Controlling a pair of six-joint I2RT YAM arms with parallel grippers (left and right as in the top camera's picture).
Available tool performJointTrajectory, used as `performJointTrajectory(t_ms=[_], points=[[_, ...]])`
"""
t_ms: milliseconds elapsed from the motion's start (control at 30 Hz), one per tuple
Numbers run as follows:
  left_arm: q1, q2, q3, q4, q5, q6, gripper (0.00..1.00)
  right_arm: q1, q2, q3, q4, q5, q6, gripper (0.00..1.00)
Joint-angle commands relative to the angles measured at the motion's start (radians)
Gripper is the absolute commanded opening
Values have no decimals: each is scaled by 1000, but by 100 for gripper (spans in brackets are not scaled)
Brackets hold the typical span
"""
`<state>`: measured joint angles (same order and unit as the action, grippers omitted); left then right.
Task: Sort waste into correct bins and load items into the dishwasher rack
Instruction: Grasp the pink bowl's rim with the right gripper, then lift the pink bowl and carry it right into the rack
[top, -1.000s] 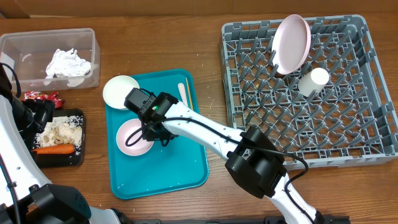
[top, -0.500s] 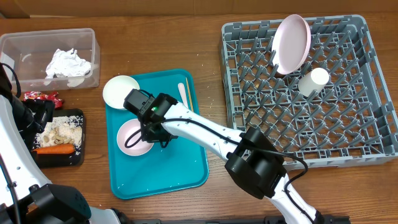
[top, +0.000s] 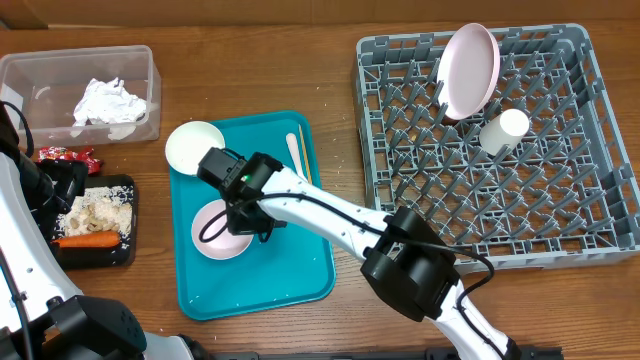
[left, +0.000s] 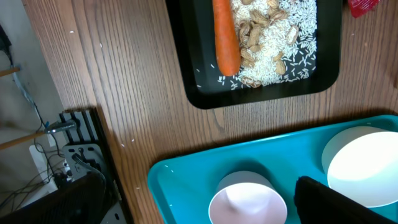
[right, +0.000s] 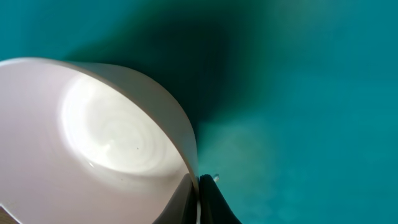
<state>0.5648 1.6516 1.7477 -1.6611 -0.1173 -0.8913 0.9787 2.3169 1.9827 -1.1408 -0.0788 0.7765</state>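
On the teal tray (top: 300, 272), right end effector (top: 238, 217) grips pink bowl (top: 210, 241) by its rim.

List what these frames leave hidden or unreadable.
Right wrist: right gripper cut off by the bottom edge, only its tips showing at the pink bowl rim.
Left wrist: left gripper fingers partly out of frame.
Overhead: pale utensil on the teal tray, too small to identify.
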Motion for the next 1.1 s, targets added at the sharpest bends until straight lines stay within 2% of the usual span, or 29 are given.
performJointTrajectory(t_ms=[0, 233, 467, 633, 1067], points=[[4, 4, 6, -2, -21, -3, 100, -27, -37, 27, -35, -5, -29, 4], [4, 4, 6, -1, -21, -3, 100, -70, -191, 28, -149, 24, -55, 4], [4, 4, 6, -2, -21, -3, 100, -124, -416, 28, -340, 328, -42, 4], [4, 4, 6, -2, -21, -3, 100, -243, -527, 28, -550, 509, 16, 4], [4, 4, 6, -2, -21, -3, 100, -584, -601, 18, -554, 623, -98, 4]])
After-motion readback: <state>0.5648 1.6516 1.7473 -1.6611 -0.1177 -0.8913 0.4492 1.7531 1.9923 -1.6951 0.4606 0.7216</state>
